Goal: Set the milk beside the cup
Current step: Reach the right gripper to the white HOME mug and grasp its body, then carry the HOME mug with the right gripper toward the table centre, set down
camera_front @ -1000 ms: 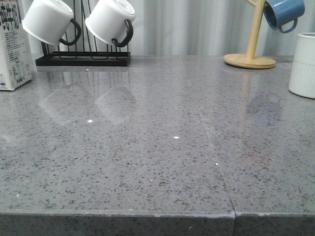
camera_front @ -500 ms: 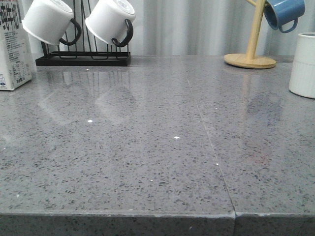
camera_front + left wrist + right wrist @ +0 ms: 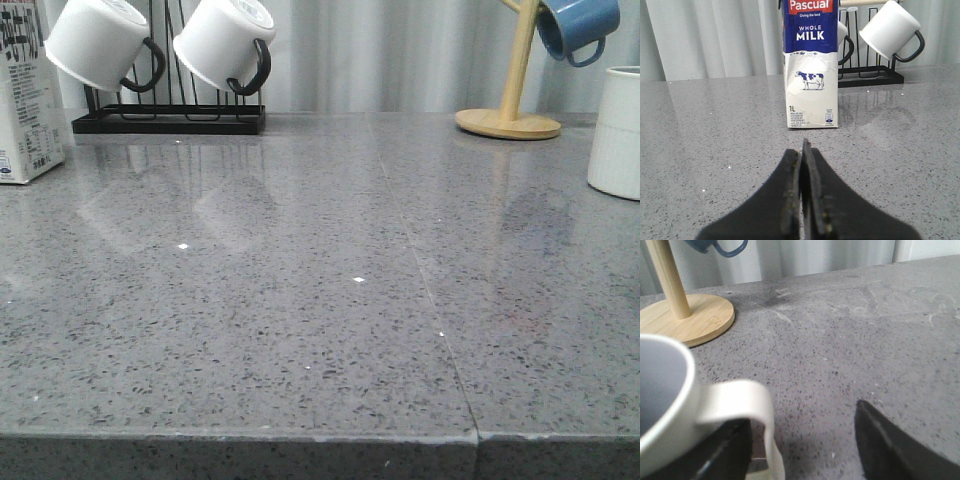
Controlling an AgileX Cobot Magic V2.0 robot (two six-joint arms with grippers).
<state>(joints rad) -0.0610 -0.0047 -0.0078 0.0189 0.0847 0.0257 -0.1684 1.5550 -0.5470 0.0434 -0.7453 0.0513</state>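
Note:
The milk [image 3: 25, 95], a tall white carton, stands at the far left edge of the front view. In the left wrist view the milk [image 3: 811, 65] shows its dark blue "WHOLE MILK" band and cow picture, upright a short way ahead of my left gripper [image 3: 801, 150], which is shut and empty. The cup [image 3: 615, 130], a white ribbed mug, stands at the right edge of the front view. In the right wrist view my right gripper [image 3: 805, 415] is open around the handle of the cup [image 3: 665, 400]; one finger [image 3: 725, 450] sits in the handle's loop. Neither gripper shows in the front view.
A black rack [image 3: 165, 122] with two white black-handled mugs [image 3: 225, 40] stands at the back left. A wooden mug tree [image 3: 508, 120] with a blue mug [image 3: 575, 25] stands at the back right, close behind the cup. The grey speckled counter [image 3: 320, 300] ends at its front edge.

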